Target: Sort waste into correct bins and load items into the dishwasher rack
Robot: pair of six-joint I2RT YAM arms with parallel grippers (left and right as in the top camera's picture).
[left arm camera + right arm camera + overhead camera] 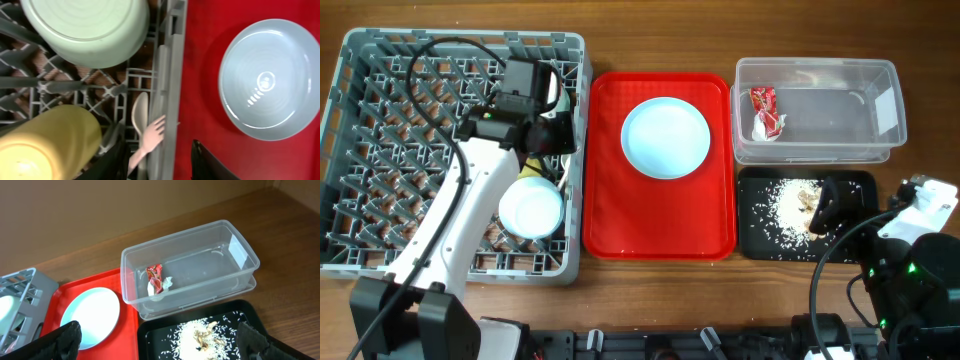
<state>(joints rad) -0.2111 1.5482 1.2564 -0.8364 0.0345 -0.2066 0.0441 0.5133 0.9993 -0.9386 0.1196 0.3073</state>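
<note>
The left gripper (157, 150) is hanging with its jaws apart over the right edge of the dishwasher rack (350, 150). The white fork (154, 131) and spoon (140, 112) are lying side by side in the gap between the fingers, close against the inside of the rack's right wall. Neither finger is visibly pressing on them. Just left of that gap, the small yellow cup (45, 145) is sitting among the pegs. Farther along the same side, the mint-green bowl (530, 208) is resting in the far right part of the rack. Just beside the rack wall to the right, the red serving tray (610, 220) is lying flat, and the light blue plate (665, 137) is sitting on its far half. The right gripper (159, 327) is hovering with its jaws spread wide and nothing between them, over the near right side of the table. Beneath it, the black tray (850, 245) is holding a scatter of whitish rice scraps (785, 205), heaped toward the tray's far left. Touching the tray's far edge, the clear tub (820, 150) is standing right of the red tray. A crumpled red-and-white wrapper (155, 277) is lying at the tub's left end, and the remainder of its floor is showing bare.
</note>
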